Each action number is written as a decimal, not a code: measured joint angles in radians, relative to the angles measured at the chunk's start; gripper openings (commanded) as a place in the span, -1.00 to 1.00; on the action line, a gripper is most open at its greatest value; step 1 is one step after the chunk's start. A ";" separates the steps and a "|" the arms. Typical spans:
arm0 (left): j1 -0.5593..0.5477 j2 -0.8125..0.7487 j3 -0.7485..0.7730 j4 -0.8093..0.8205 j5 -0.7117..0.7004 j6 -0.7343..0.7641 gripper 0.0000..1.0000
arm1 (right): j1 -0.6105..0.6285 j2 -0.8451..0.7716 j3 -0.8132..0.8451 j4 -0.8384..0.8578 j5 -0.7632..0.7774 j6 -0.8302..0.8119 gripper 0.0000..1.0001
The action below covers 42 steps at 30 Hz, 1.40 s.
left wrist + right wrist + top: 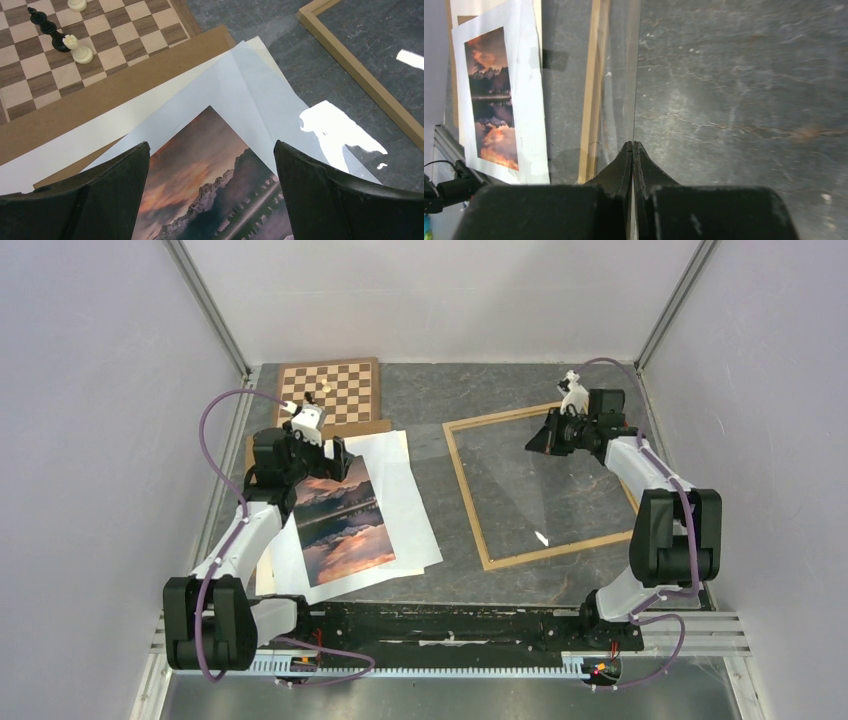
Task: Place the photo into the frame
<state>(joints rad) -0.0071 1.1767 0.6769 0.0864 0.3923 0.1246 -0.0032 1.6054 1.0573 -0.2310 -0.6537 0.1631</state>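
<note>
The photo [340, 525] of a sunset mountain lake lies flat on white sheets at the left; it also shows as the photo [215, 185] and the photo [491, 95]. My left gripper [335, 460] hovers over its far corner, open, nothing between the fingers [210, 145]. The light wood frame [465, 495] lies flat right of centre, its rail visible as the frame [360, 80] and the frame [591, 90]. My right gripper [538, 440] is shut on the edge of a clear pane [520, 485], held tilted above the frame's far part and seen edge-on between the jaws [632, 144].
A chessboard [330, 390] with a few pieces [65, 42] sits at the back left. A brown backing board [125, 95] and white sheets [410, 510] lie under the photo. Enclosure walls stand close on both sides and at the back.
</note>
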 measured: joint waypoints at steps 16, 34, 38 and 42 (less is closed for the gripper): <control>-0.099 0.054 0.028 0.015 -0.012 0.032 1.00 | -0.166 0.165 0.334 -0.300 0.113 -0.344 -1.00; -0.302 0.244 0.136 0.063 -0.124 0.040 1.00 | -0.257 0.277 0.447 -0.452 0.217 -0.648 -1.00; -0.344 0.288 0.162 0.079 -0.140 0.022 1.00 | -0.261 0.297 0.460 -0.464 0.220 -0.673 -1.00; -0.381 0.331 0.185 0.103 -0.160 -0.014 1.00 | -0.266 0.309 0.474 -0.467 0.218 -0.683 -1.00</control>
<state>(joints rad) -0.3885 1.5078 0.8616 0.1898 0.2325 0.1101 -0.2695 1.9144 1.5314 -0.6983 -0.4358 -0.5201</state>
